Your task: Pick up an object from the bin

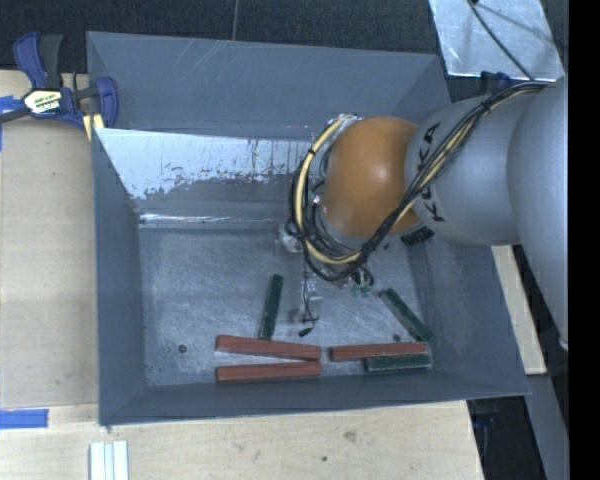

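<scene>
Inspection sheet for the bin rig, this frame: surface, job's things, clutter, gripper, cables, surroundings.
Surface: grey metal bin, floor scuffed, far wall scratched.
Job's things: three reddish-brown sticks and three dark green sticks, loose along the floor's near side.
Clutter: nothing seen.
Grippers: gripper low near the floor's middle, just right of one dark green stick.
Cables: yellow and black cables loop round the orange wrist cover.
Surroundings: wooden bench with blue tape, blue clamp at the bin's rim, silver sheet beyond.

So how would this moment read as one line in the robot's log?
arm: down in bin centre | nearest: dark green stick, brown stick | grasp: unclear
</scene>
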Tool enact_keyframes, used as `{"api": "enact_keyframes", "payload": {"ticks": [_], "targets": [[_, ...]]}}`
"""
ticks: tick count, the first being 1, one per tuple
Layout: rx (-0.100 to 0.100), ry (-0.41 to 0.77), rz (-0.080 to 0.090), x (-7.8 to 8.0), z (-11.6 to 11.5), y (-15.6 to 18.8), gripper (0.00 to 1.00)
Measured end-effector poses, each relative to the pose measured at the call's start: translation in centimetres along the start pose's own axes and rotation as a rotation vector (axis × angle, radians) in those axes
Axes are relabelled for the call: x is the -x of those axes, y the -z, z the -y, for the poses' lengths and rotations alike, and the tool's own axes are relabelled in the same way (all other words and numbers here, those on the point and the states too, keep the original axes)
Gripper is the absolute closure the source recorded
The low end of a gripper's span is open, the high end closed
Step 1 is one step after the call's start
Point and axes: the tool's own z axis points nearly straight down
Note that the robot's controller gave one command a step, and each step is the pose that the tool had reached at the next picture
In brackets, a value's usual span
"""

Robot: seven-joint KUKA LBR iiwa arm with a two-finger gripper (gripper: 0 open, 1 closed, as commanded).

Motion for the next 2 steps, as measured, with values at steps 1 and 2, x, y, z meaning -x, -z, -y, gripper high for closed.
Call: {"api": "enact_keyframes", "payload": {"ticks": [1,2], "targets": [[0.001,0.491,-0.003,-1.26,-2.76,-0.01,0.0],[0.001,0.486,-0.002,-1.19,-2.71,0.06,1.0]]}}
